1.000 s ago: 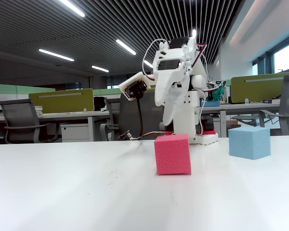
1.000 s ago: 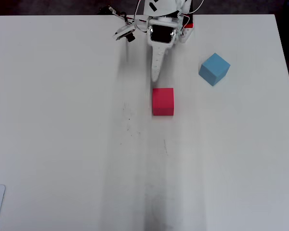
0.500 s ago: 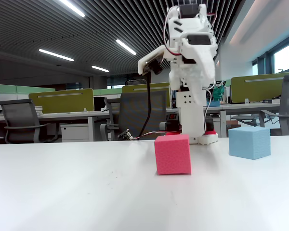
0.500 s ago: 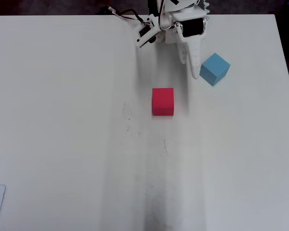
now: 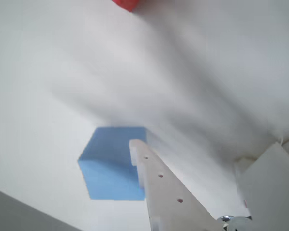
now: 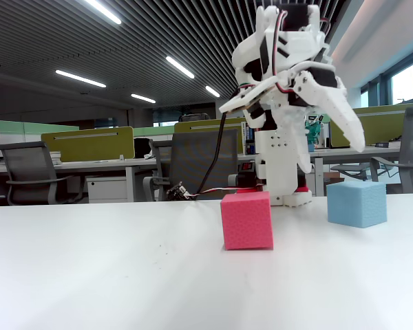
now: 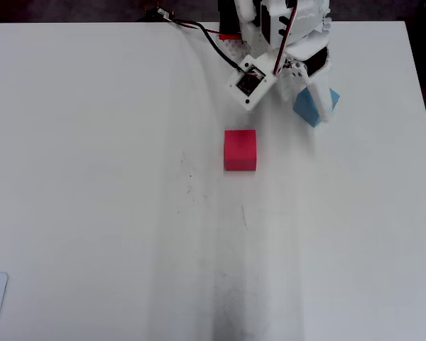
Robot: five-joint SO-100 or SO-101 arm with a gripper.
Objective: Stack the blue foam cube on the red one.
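Overhead view shows the white tabletop (image 7: 92, 177) with the white arm (image 7: 284, 28) reaching from its far edge over the blue foam cube (image 7: 309, 108), which sits to the right of the red one (image 7: 240, 150) and well apart from it. Fixed view has the claw (image 6: 354, 141) hanging above the blue cube, clear of it; whether it is spread or pressed together, I cannot tell
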